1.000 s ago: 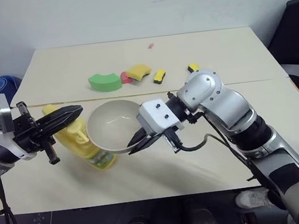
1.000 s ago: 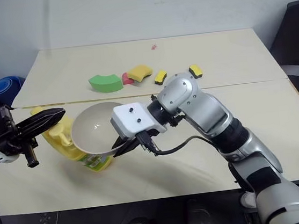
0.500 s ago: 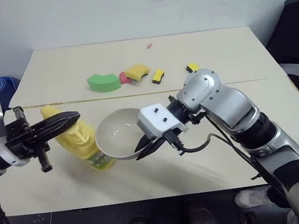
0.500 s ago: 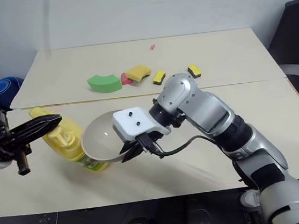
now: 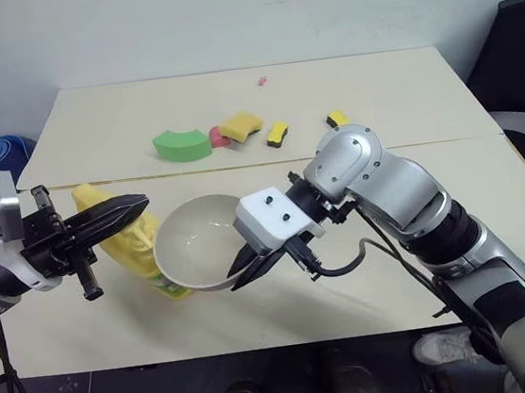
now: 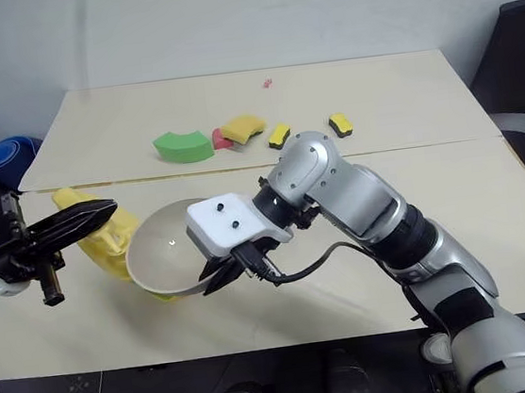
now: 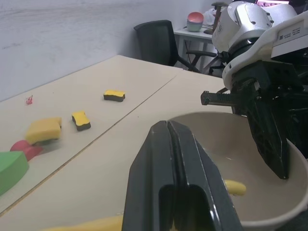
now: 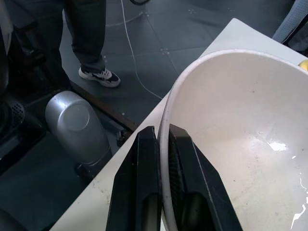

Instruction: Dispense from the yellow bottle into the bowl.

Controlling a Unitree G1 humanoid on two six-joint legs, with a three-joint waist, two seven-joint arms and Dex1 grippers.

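Note:
The yellow bottle stands on the table's near left, its green-and-white label partly behind the bowl. The beige-white bowl hangs tilted beside the bottle, to its right, with my right gripper shut on its near rim; the right wrist view shows one finger on each side of the rim. My left gripper is shut and holds nothing. It points over the bottle's top towards the bowl. Whether it touches the bottle I cannot tell.
A green curved sponge, a red piece, a yellow sponge and two small yellow-black blocks lie mid-table. A black chair stands at the right. A person's legs stand on the floor beyond the table edge.
The bowl in my right gripper has sunk a little and tipped flatter, staying close beside the bottle. My left gripper has kept its place.

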